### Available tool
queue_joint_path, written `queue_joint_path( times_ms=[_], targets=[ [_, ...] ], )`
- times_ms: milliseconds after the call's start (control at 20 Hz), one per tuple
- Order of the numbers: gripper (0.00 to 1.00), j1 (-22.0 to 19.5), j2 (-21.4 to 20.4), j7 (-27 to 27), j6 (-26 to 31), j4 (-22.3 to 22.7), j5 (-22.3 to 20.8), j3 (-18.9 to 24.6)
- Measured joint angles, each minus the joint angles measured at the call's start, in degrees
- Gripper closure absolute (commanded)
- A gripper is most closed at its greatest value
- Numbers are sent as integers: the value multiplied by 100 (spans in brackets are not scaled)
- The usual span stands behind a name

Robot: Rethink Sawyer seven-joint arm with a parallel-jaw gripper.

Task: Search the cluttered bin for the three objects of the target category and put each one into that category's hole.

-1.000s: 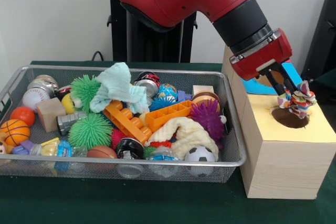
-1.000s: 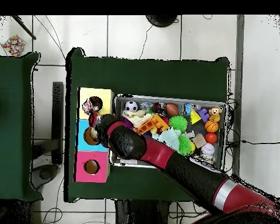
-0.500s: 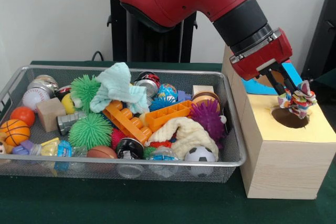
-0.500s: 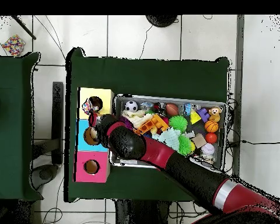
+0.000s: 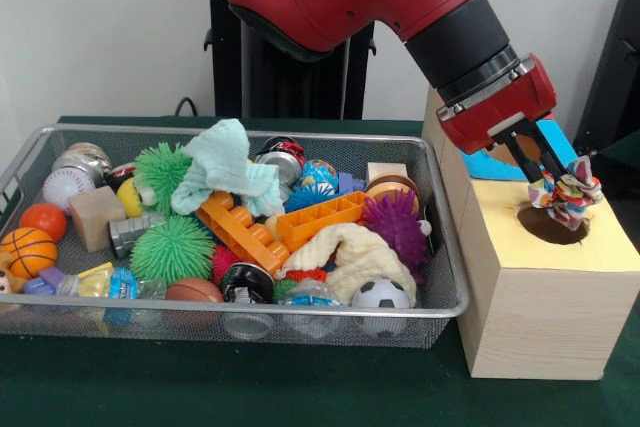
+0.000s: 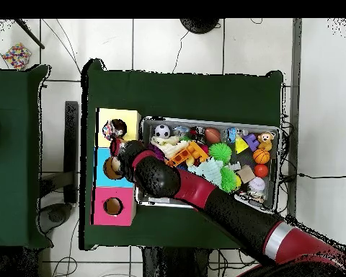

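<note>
My gripper (image 5: pixel 552 177) is shut on a small bunched cloth with a multicoloured print (image 5: pixel 568 195), which hangs just above the dark hole (image 5: pixel 553 227) in the yellow top of the wooden box (image 5: pixel 530 317). In the overhead view the gripper (image 6: pixel 117 141) sits at the edge of the yellow section (image 6: pixel 130 118), and the printed cloth (image 6: pixel 110 130) shows over its hole. In the wire bin (image 5: pixel 250 311), a pale teal cloth (image 5: pixel 225 165) lies on top of the pile and a cream cloth (image 5: pixel 347 253) lies near the front.
The bin holds several balls, spiky green (image 5: pixel 172 247) and purple (image 5: pixel 395 222) toys, orange bricks (image 5: pixel 320 219), cans and blocks. Beside the yellow section are a blue section (image 6: pixel 101 164) and a pink section (image 6: pixel 102 207), each with a hole. My arm (image 6: pixel 205 196) crosses the bin's far right corner.
The gripper and the printed cloth have stayed above the yellow section's hole. Nothing in the bin has moved.
</note>
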Motion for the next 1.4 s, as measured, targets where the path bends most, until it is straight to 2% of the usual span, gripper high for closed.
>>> queue_joint_path(
  times_ms=[500,1400],
  targets=[
    [100,0,-20,0,-347,-3,1,-1],
    [100,0,-22,0,-353,-3,1,-1]
  ],
)
